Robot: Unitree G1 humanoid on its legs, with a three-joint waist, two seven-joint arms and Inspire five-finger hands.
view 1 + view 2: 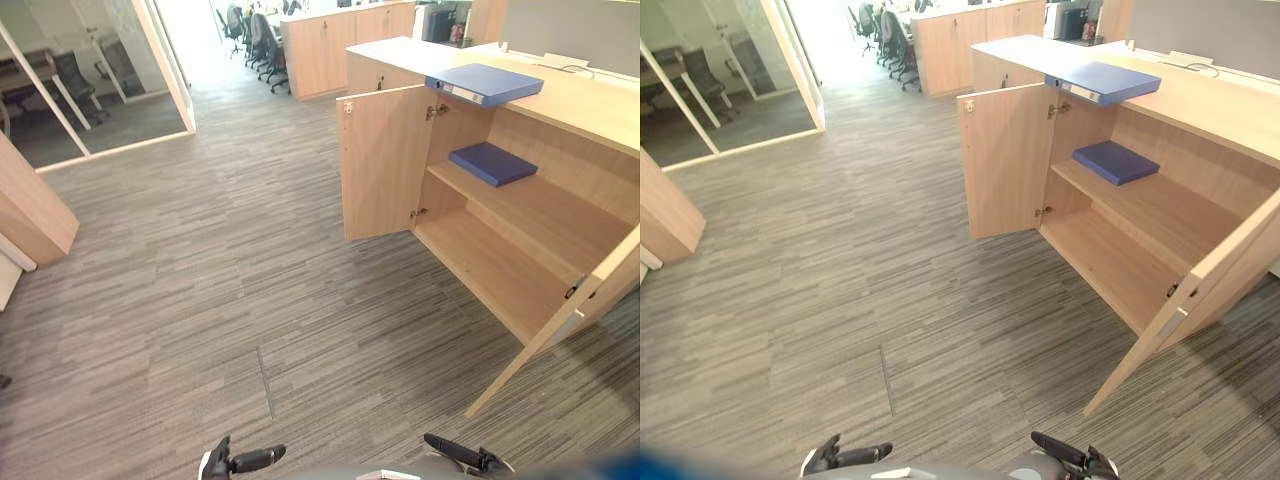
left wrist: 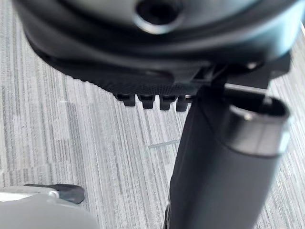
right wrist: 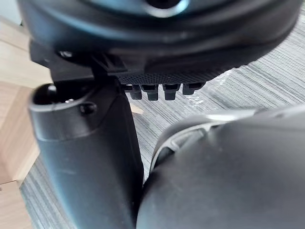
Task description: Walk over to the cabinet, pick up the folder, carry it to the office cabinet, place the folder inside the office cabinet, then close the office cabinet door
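A blue ring-binder folder (image 1: pixel 485 83) lies flat on top of the low wooden cabinet (image 1: pixel 560 215) at the right. A second blue folder (image 1: pixel 492 163) lies on the upper shelf inside it. Both cabinet doors stand open: the left door (image 1: pixel 385 160) swung out towards the aisle, the right door (image 1: pixel 560 325) reaching out over the carpet. My left hand (image 1: pixel 240 462) and right hand (image 1: pixel 460 455) hang low at the bottom edge, far from the cabinet, fingers relaxed and holding nothing. Each wrist view has its own hand, left (image 2: pixel 224 162) and right (image 3: pixel 90 152), over the carpet.
Grey striped carpet runs from me to the cabinet. A glass-walled room (image 1: pixel 90 80) is at the far left, and a wooden unit (image 1: pixel 30 210) juts in at the left edge. Office chairs (image 1: pixel 262 45) and more wooden cabinets (image 1: pixel 330 45) stand at the back.
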